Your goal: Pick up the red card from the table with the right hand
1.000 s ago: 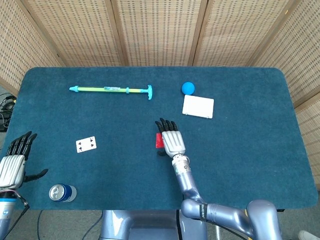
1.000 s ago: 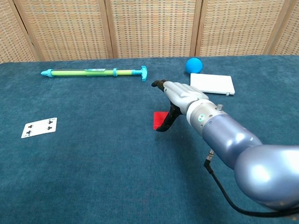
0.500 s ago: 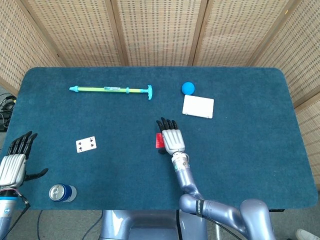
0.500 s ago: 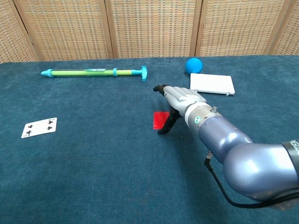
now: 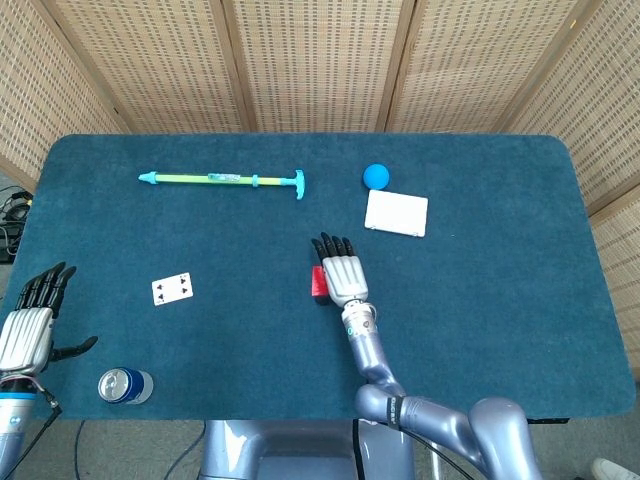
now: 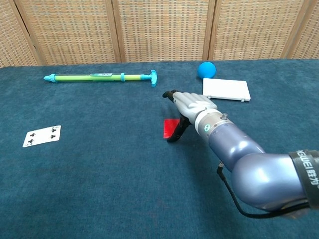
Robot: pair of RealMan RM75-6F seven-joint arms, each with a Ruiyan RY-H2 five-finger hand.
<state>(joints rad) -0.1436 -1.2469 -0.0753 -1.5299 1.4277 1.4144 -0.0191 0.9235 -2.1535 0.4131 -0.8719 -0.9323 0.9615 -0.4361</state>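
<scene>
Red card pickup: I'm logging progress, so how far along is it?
Done: the right hand has reached the flat red card and sits over it, fingers stretched forward. In hand: its dark thumb angles down at the card's edge, but no grip is visible. Left: pinching and lifting; the card lies flat on the blue felt table.

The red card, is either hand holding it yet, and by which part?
Not held. The red card lies flat on the table; the right hand hovers over it, thumb down at its right edge. The left hand holds nothing.
</scene>
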